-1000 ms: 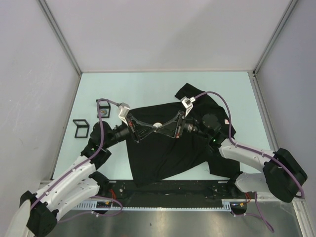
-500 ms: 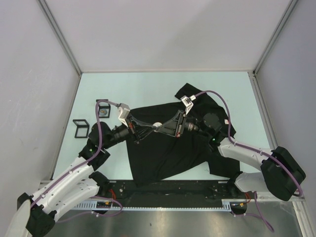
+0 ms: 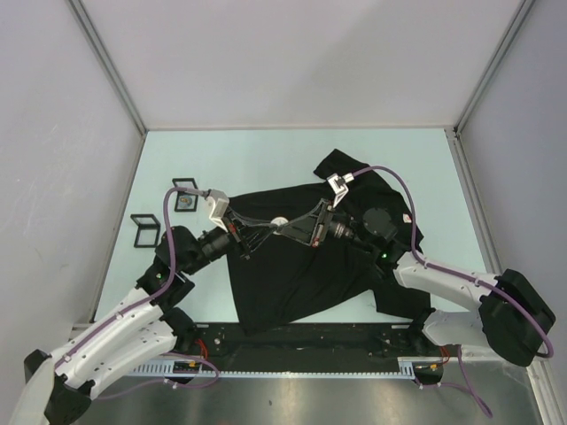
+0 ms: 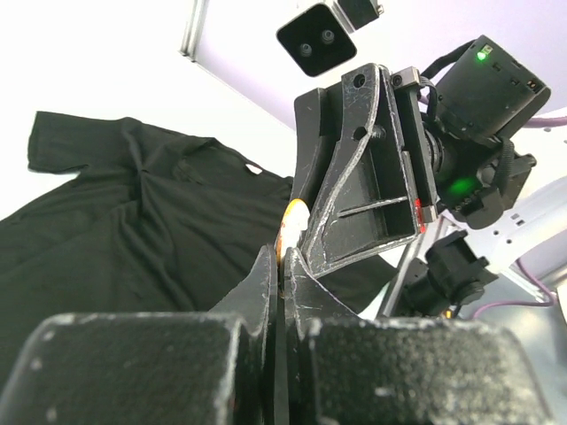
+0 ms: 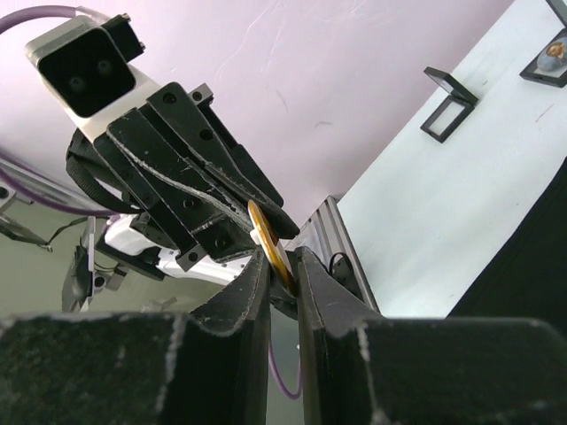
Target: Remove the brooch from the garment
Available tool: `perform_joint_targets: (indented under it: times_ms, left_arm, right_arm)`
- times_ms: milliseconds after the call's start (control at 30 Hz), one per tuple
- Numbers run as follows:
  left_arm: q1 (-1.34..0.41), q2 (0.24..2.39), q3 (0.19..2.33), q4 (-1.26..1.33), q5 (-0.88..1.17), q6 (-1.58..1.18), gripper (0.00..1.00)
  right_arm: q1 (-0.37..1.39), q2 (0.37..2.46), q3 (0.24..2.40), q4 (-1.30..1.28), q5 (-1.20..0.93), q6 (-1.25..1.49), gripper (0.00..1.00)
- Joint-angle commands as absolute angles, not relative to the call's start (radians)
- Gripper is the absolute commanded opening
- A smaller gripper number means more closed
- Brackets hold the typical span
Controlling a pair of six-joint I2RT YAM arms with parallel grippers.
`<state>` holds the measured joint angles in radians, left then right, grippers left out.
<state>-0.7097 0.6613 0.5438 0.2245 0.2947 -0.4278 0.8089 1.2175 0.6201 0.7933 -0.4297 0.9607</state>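
I see the top view looking down from the near side, and both wrist views facing each other up close, sharing the brooch (image 5: 266, 235)

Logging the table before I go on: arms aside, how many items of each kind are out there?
black T-shirt: 1
brooch: 2
small black square cases: 2
Total: 5

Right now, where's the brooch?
Top view, centre: the brooch is pinched where the jaws of the left gripper and right gripper meet, over the black T-shirt.
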Motion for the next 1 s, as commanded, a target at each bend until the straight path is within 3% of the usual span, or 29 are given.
perform_joint_targets:
  times_ms: [0, 100, 233, 433, 700, 767, 967]
  left_arm:
    - [-0.742, 0.64, 0.591, 0.261, 0.321, -0.37, 0.01]
    - [-0.747, 0.63, 0.587, 0.253, 0.299, -0.371, 0.0]
    - [-0.747, 0.637, 0.633, 0.149, 0.169, -0.379, 0.0]
    - [-0.746, 0.683, 0.722, -0.087, 0.009, -0.368, 0.0]
    - [-0.73, 0.805, 0.876, -0.382, -0.246, -0.295, 0.0]
    - [-0.703, 0.863, 0.943, -0.507, -0.377, -0.278, 0.01]
    - [-0.528, 1.063, 1.068, -0.742, -0.515, -0.291, 0.0]
  right_arm:
    - [0.808, 1.249, 0.652, 0.787, -0.316, 1.0, 0.04]
    - [0.822, 1.243, 0.652, 0.787, -0.313, 0.974, 0.08]
    - [0.833, 1.209, 0.65, 0.718, -0.322, 0.914, 0.38]
    - [0.841, 1.093, 0.65, 0.471, -0.272, 0.767, 0.55]
    - [0.807, 1.002, 0.65, 0.354, -0.095, 0.591, 0.67]
    - [0.756, 1.047, 0.669, 0.389, -0.061, 0.591, 0.68]
    - [0.707, 1.235, 0.721, 0.543, -0.046, 0.584, 0.67]
